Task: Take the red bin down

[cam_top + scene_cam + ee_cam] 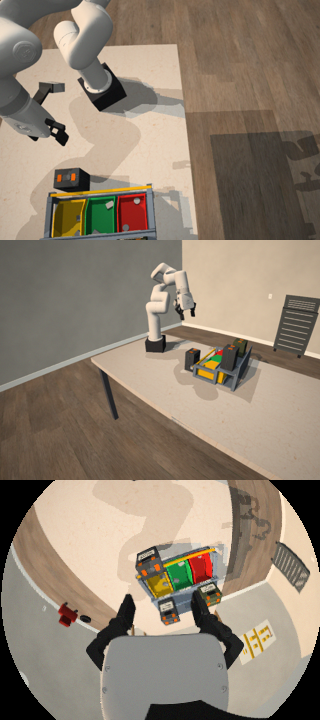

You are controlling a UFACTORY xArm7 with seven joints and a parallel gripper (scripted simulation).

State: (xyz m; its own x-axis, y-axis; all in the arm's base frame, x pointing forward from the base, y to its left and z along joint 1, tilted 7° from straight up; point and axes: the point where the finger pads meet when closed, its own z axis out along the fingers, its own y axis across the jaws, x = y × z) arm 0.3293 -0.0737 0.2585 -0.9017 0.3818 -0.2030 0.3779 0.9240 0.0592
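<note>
The red bin (131, 215) (219, 353) (201, 570) sits in the shelf (150, 211) (215, 378), at the right end in the top view, with round grey parts in it. The green bin (100, 215) (179, 576) is beside it in the middle, and the yellow bin (65, 215) (210, 365) (158, 585) is at the left end; both hold grey parts. A yellow rail (103, 191) runs along the bins' front side. My gripper (187, 316) (162, 599) is open and empty, high above the table, between the arm's base and the shelf in the exterior view.
A black case (67, 180) (189, 360) (149, 560) stands on the table (160, 144) (258, 420) before the yellow bin's end of the rail. Another dark case (229, 357) (168, 611) and an olive case (240, 347) (209, 592) stand on the shelf's top, behind the bins.
</note>
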